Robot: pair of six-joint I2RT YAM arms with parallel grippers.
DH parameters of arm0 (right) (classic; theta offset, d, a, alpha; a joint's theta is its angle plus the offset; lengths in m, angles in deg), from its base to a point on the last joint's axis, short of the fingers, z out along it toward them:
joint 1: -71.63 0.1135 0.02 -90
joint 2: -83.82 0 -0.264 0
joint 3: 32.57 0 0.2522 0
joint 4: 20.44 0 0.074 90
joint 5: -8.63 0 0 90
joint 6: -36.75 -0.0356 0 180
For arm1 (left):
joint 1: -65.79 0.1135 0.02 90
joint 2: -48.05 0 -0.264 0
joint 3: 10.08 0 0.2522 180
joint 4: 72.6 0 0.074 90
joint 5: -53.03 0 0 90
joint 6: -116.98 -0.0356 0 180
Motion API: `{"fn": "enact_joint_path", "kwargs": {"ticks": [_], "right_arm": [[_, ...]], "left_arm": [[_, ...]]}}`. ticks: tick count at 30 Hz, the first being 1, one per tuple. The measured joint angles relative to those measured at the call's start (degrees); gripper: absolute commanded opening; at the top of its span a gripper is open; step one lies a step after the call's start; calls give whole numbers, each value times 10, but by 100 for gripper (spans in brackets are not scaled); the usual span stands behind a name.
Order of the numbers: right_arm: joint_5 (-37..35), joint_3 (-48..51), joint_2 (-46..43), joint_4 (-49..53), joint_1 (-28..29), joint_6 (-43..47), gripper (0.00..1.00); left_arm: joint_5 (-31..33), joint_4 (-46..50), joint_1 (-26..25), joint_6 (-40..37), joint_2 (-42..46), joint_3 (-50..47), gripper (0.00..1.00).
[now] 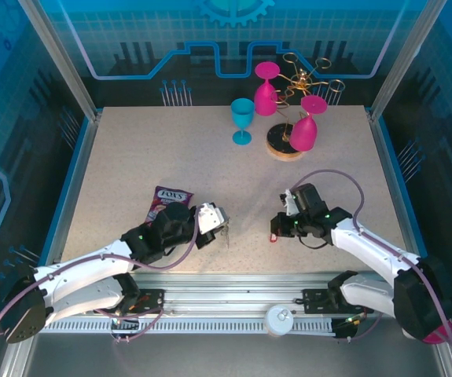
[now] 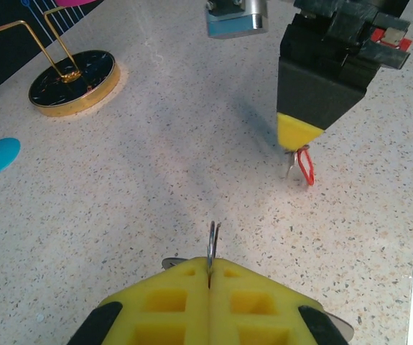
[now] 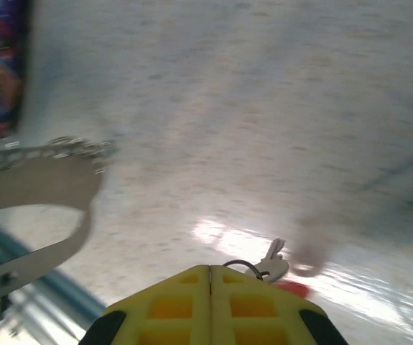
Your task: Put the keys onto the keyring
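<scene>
Left gripper (image 2: 210, 267) closed, pinching one thin wire ring of the keyring (image 2: 212, 243) edge-on, just right of the snack packet (image 1: 169, 203). Right gripper (image 3: 210, 272) clamped on the keys (image 3: 272, 263), further right of the packet, low over the tabletop (image 2: 156, 180). Keys: small silver blade, red tag. You should expect light, stiff, slippery metal. Best hold is likely near the head, and the springy ring will probably resist.

Bright overhead light, right-wrist blur

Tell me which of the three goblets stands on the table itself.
The teal goblet, upright on its own foot left of the gold rack; both pink goblets hang upside down from that rack.
</scene>
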Motion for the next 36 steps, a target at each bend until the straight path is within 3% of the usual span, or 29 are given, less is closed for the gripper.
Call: {"fn": "enact_joint_path", "kwargs": {"ticks": [5,13,17,30,36], "right_arm": [[45,16,-3,-80,10,-35,0],[-33,45,34,-41,-23,-54,1],[-70,47,41,-2,-26,-47,18],[-137,20,51,78,-19,1,44],[-195,-47,68,128,35,41,45]], "left_arm": [[-9,-2,0,-1,2,-1,0],[-22,-3,0,-10,9,-5,0],[-23,-3,0,-11,9,-5,0],[-24,-3,0,-11,11,-5,0],[-29,-2,0,-11,11,-5,0]]}}
